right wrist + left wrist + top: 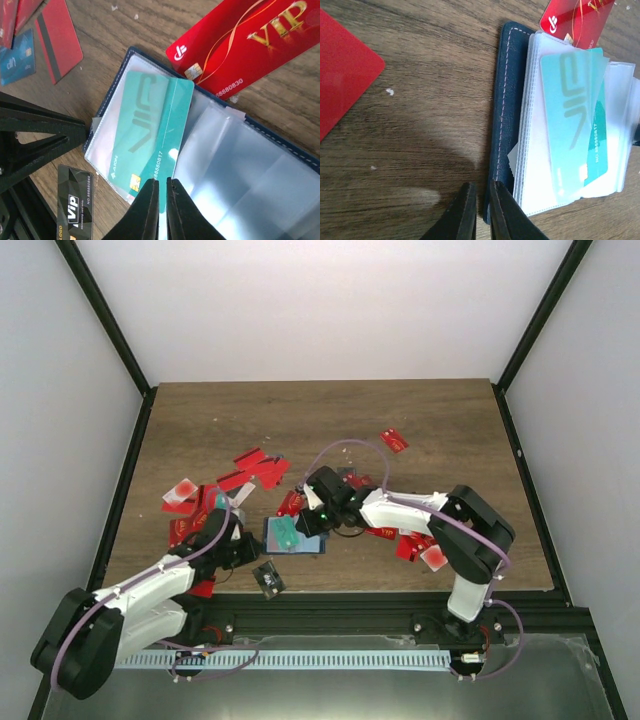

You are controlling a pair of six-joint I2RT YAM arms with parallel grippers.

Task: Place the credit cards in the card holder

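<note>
The navy card holder (312, 545) (509, 90) (130, 52) lies open on the table, its clear sleeves up. A teal credit card (287, 533) (580, 115) (145, 125) sits partly inside the left sleeve, one long edge still bare. My left gripper (263, 542) (481, 185) (88, 133) is shut, its tips down at the near corner of the holder's cover. My right gripper (304, 529) (162, 181) is also shut, tips above the holder. Neither holds anything. A red VIP card (245, 45) (575, 20) lies just beyond the holder.
Several red cards (255, 465) lie scattered behind and left of the holder, more by the right arm (415, 540), one far back (395, 440). A black VIP card (268, 580) (75, 200) lies near the table's front edge. Another red card (340, 70) lies left of the left gripper.
</note>
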